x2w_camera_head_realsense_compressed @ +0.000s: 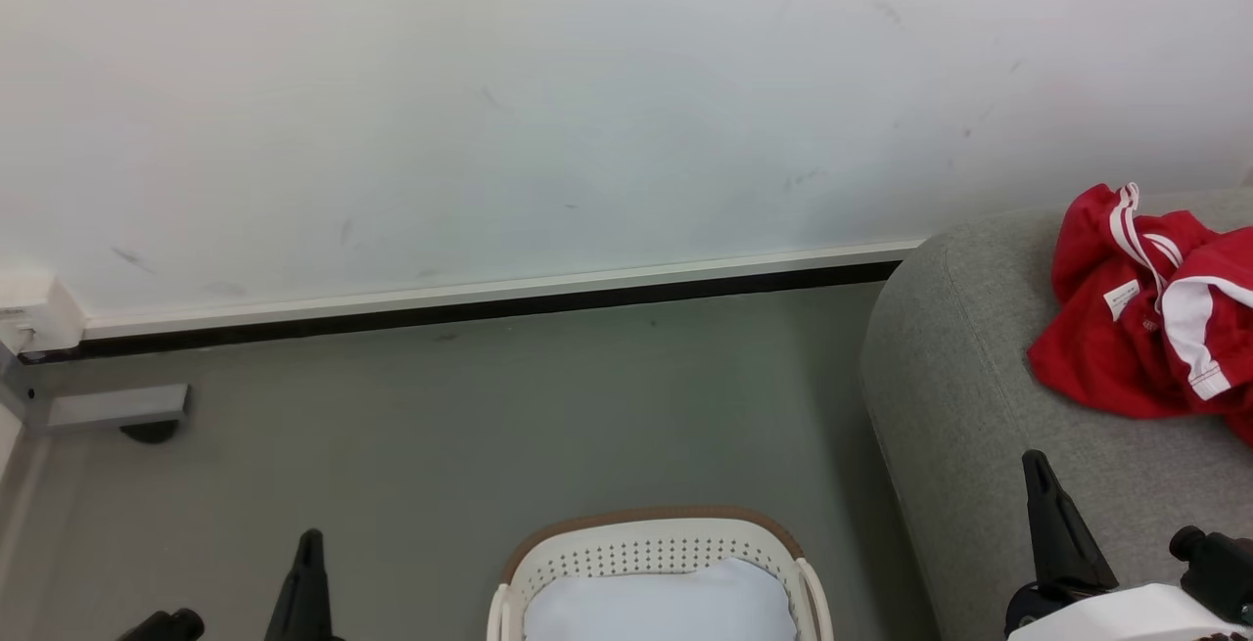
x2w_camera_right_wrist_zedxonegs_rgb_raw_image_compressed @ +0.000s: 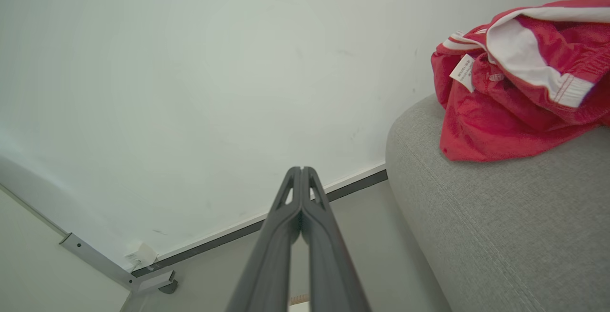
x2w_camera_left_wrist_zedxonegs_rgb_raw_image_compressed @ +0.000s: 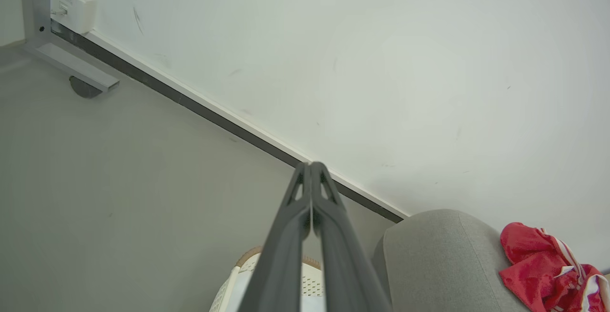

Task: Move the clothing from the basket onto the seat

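Both sets of my jaws are clenched with nothing between them. In the left wrist view the left jaws are pressed together tip to tip and point at the white wall (x2w_camera_left_wrist_zedxonegs_rgb_raw_image_compressed: 381, 64). The right jaws look the same in the right wrist view. I judge this to be a resting pose, with both arms held clear of the basket (x2w_camera_head_realsense_compressed: 648, 535) and the sofa (x2w_camera_head_realsense_compressed: 954, 406) so that neither snags the fabric. In the head view the left jaws rise over the floor (x2w_camera_head_realsense_compressed: 440, 416) beside the basket, and the right jaws rise over the sofa's near edge.

The red clothing (x2w_camera_head_realsense_compressed: 1116, 338) lies on the sofa near its rounded end, well apart from the basket. It is a loose crumpled heap, as soft cloth lands when it is dropped rather than laid flat. It is bright red with thin white stripes (x2w_camera_head_realsense_compressed: 1126, 225) along one fold, a broad white trim band (x2w_camera_right_wrist_zedxonegs_rgb_raw_image_compressed: 524, 59) and a small white label (x2w_camera_right_wrist_zedxonegs_rgb_raw_image_compressed: 461, 71). Part of the heap runs off the head view's right edge, so I cannot tell how many pieces it is.

The basket sits on the floor in front of me. A pale bluish pad (x2w_camera_head_realsense_compressed: 658, 607) shows inside it and no red. Its near half is cut off, so I judge the job done or close to it.
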